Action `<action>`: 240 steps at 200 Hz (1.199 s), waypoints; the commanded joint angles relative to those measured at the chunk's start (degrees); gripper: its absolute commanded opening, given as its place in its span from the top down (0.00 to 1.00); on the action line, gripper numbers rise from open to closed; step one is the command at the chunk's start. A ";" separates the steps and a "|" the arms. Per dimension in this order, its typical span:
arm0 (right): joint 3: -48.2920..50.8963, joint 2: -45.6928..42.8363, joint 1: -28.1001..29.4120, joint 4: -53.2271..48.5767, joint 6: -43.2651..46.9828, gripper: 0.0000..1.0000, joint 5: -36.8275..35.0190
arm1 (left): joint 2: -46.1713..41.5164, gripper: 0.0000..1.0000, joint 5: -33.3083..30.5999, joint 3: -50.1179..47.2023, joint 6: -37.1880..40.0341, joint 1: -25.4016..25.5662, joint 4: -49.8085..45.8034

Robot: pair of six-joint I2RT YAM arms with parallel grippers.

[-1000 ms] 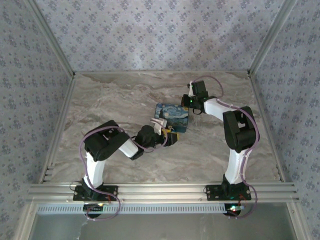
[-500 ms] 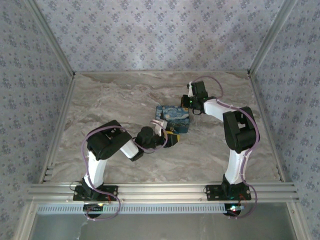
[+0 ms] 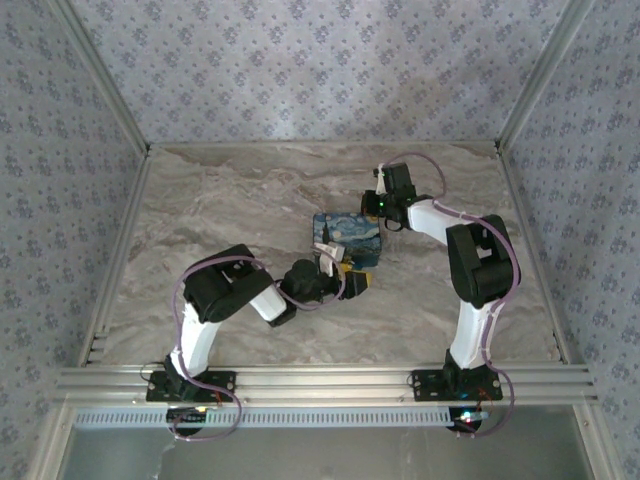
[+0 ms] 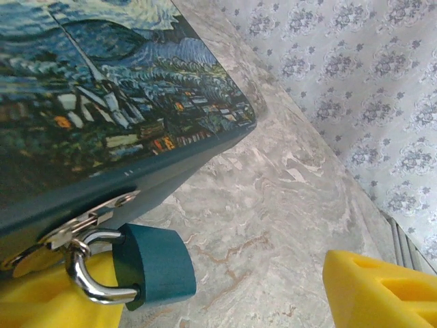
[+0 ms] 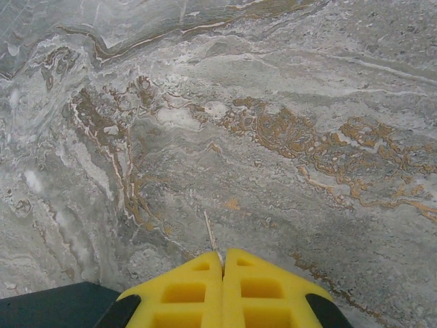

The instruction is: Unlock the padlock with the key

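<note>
Left jaws are standing wide open with nothing in them. One yellow finger (image 4: 34, 307) is sitting right under the padlock (image 4: 153, 263) at 8 o'clock in the left wrist view, and the other is off at 4 o'clock. The padlock is hanging by its shackle (image 4: 85, 280) from the latch (image 4: 89, 220) on the front of the painted box (image 4: 102, 102), with its teal body just beside that near finger.

Right jaws are squeezing fully shut on what I'm reading as the key (image 5: 210, 234), a thin sliver poking out at 12 o'clock from the tips. Can't swear to it. From above, the left jaws are sitting at the box's 6 o'clock and the right ones around its 1 o'clock, with only the left ones close to the lock.

What's worrying me:
- The padlock is dangling loose, so a closing pinch could be catching the shackle or latch instead of the body, or knocking it aside.
- The box is just lying on the tabletop (image 4: 287, 198), so a push could be sliding it.
- The key is pinched by so little that it could be twisting on contact.
- The keyhole isn't showing either.

Count: one padlock, one box, one key (probably), two sets of jaws.
</note>
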State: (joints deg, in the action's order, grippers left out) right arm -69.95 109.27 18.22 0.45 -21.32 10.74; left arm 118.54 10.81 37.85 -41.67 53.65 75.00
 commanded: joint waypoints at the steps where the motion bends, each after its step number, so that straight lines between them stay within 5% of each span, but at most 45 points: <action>1: 1.07 -1.96 0.89 -1.41 0.23 1.00 0.86 | 0.62 0.27 -3.51 -1.91 -0.78 -0.09 0.52; 70: 2.10 -2.57 0.90 -0.73 -0.22 1.00 0.87 | -0.44 0.42 -7.17 -6.63 -3.73 -1.60 -0.63; 126: 3.21 -2.66 1.25 -0.57 -0.47 1.00 0.69 | 0.49 0.50 -4.22 -5.61 -3.90 -2.05 -0.71; 240: 3.53 -2.23 2.01 0.51 -1.31 1.00 0.95 | 3.84 0.34 0.23 -1.03 -6.43 -0.88 -3.81</action>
State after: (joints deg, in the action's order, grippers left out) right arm -67.70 107.98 18.90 3.11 -21.41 9.78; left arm 118.98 8.49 36.12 -46.65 51.94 77.65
